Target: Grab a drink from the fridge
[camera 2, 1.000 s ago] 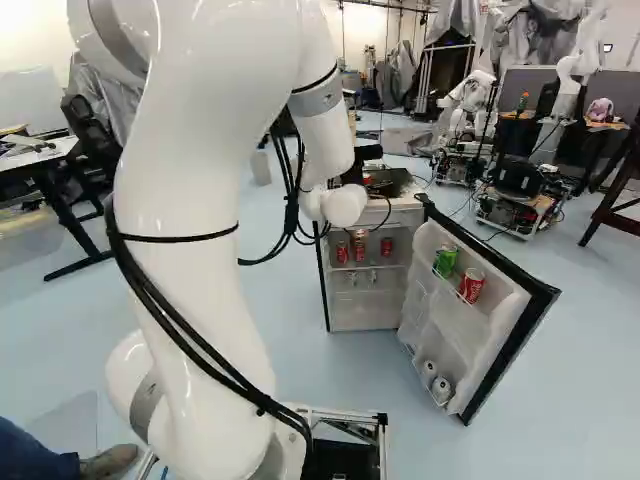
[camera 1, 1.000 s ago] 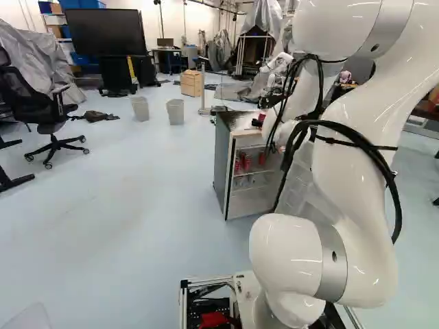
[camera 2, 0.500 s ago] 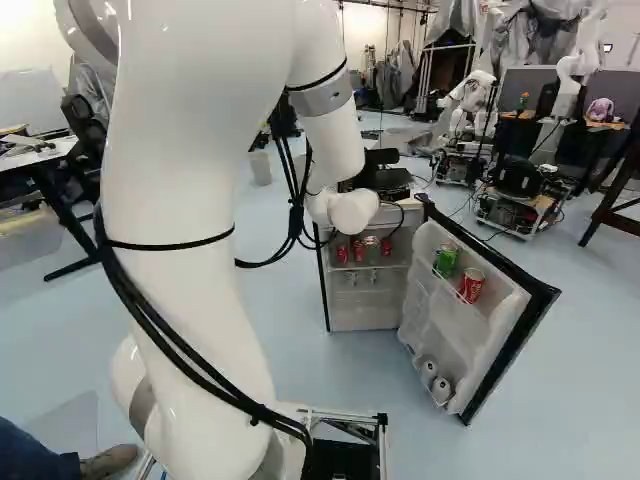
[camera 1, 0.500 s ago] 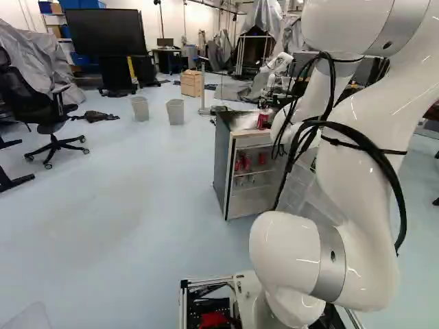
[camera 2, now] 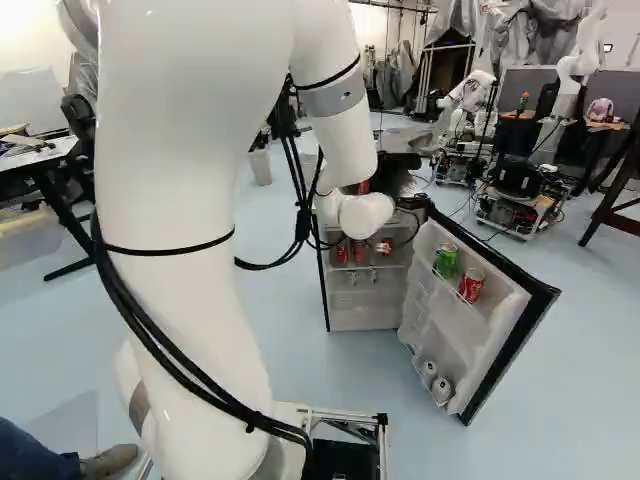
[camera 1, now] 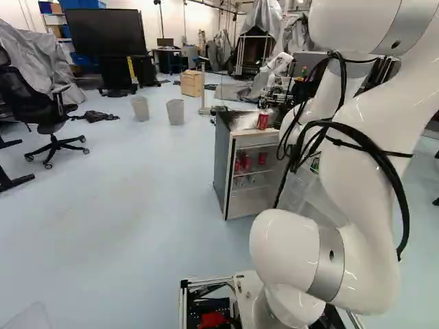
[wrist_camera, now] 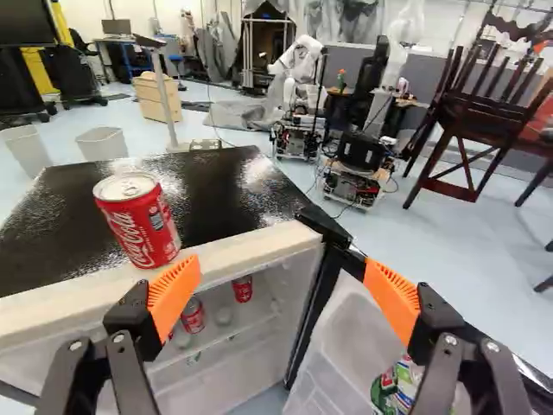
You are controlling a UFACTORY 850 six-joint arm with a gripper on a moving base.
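The white and grey box-shaped fridge with a dark glossy top stands ahead of the base, its white-lined, black-edged door swung open. Near the front edge of the fridge's top stands a red soda can with a silver lid, upright. The black gripper with orange pads is at the fridge's front, by the hinge side, its two fingers spread wide with nothing gripped; the can sits outside the gap, just past one finger. Inside the fridge, red cans stand on the upper shelf. On the fridge's door, the upper rack holds a green can and a red-and-silver can; the lower rack has two pale cans. Beyond the fridge are another robot, a pale wooden cabinet and two light grey bins.
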